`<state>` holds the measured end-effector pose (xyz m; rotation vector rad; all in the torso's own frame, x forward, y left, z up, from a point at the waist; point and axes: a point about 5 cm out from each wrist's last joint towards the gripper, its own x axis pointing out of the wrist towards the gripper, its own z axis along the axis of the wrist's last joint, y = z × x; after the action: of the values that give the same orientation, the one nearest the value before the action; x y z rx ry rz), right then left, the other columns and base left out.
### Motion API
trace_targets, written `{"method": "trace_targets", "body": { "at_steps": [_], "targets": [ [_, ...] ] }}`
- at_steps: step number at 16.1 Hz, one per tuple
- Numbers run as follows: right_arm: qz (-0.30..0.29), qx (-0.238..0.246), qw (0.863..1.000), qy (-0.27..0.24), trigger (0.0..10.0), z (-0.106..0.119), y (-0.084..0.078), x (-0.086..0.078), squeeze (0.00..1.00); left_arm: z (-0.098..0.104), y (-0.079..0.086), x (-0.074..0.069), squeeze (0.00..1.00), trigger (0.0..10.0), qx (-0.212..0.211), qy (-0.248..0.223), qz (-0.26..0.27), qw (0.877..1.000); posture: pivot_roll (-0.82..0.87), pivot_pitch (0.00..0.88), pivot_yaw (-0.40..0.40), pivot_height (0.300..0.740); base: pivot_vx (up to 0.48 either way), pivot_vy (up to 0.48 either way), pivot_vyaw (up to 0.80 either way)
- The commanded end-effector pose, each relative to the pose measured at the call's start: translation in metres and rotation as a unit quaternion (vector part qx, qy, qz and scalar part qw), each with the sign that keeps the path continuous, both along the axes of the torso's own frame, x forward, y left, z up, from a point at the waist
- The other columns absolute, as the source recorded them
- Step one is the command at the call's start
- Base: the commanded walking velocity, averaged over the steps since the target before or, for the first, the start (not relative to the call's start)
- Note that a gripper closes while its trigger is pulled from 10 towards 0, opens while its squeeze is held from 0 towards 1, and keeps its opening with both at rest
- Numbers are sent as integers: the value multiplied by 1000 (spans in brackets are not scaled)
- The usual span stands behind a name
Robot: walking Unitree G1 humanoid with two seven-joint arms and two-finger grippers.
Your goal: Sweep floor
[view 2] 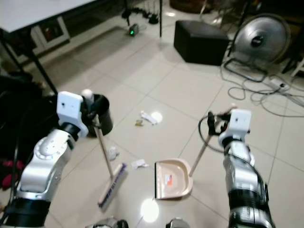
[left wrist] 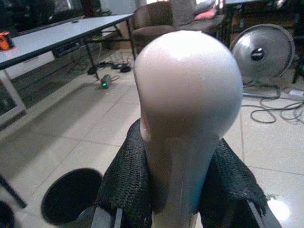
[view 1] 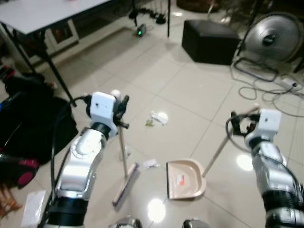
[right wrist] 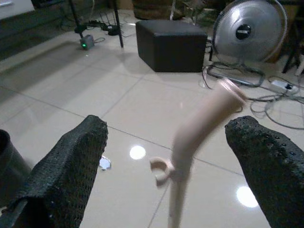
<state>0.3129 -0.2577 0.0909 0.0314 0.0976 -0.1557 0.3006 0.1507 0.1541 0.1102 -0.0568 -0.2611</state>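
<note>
Far left, a black bag [view 1: 28, 118] slumps on the pale glossy tiled floor [view 1: 190, 90] under the white-topped bench [view 1: 42, 14] with thin black legs. A round black waste bin [view 2: 102, 114] stands on the floor just by the left arm. The left gripper [view 1: 121, 110] is up at chest height, its jaws pinching the rounded top of the pale broom handle [left wrist: 187, 118], black mesh fingers [left wrist: 128, 180] pressed against either side. The stick runs down and slightly forward of the robot to the purple-bristled broom head [view 1: 126, 185], which lies on the floor near the robot's feet. Scraps of white crumpled paper [view 1: 151, 164] sit between the broom head and the beige plastic dustpan [view 1: 185, 179], which lies flat on the tiles with its open mouth toward the broom. More white litter [view 1: 159, 117] lies farther out, mid-floor.

Now the right side: the dustpan's long pale handle [right wrist: 199, 137] rises at a slant to the right gripper [view 1: 241, 122]. In the right wrist view the jaws are spread wide, and the handle top stands between the fingers [right wrist: 66, 161]; whether it touches either I cannot tell. Beyond, a black cube-shaped ottoman [view 1: 211, 40], a silver round floor fan [view 1: 273, 38], and grey cables [view 1: 259, 88] trailing across the tiles.
</note>
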Motion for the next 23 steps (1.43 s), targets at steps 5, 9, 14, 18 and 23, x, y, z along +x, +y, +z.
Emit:
{"method": "trace_targets", "body": {
  "at_steps": [5,9,14,18,23],
  "targets": [
    [-56,33,998,14,10000,-7,-29,0,1000,13,17,-8,0,10000,15,-14,10,1000,97,145,90,740,0,0,0],
    [-74,36,996,13,10000,-10,-36,-2,1000,14,22,-11,0,10000,22,-8,9,1000,116,173,101,740,0,0,0],
    [-99,29,994,30,10000,-11,-54,-4,0,21,34,-16,0,10000,37,-3,11,999,167,214,128,740,0,0,0],
    [-87,20,996,12,10000,-3,-64,-4,0,26,45,-22,0,10000,50,1,19,999,198,243,140,740,0,0,0],
    [-53,4,999,-4,10000,5,-61,2,0,29,49,-31,0,10000,61,10,18,998,221,268,147,740,0,0,0]
  ]
}}
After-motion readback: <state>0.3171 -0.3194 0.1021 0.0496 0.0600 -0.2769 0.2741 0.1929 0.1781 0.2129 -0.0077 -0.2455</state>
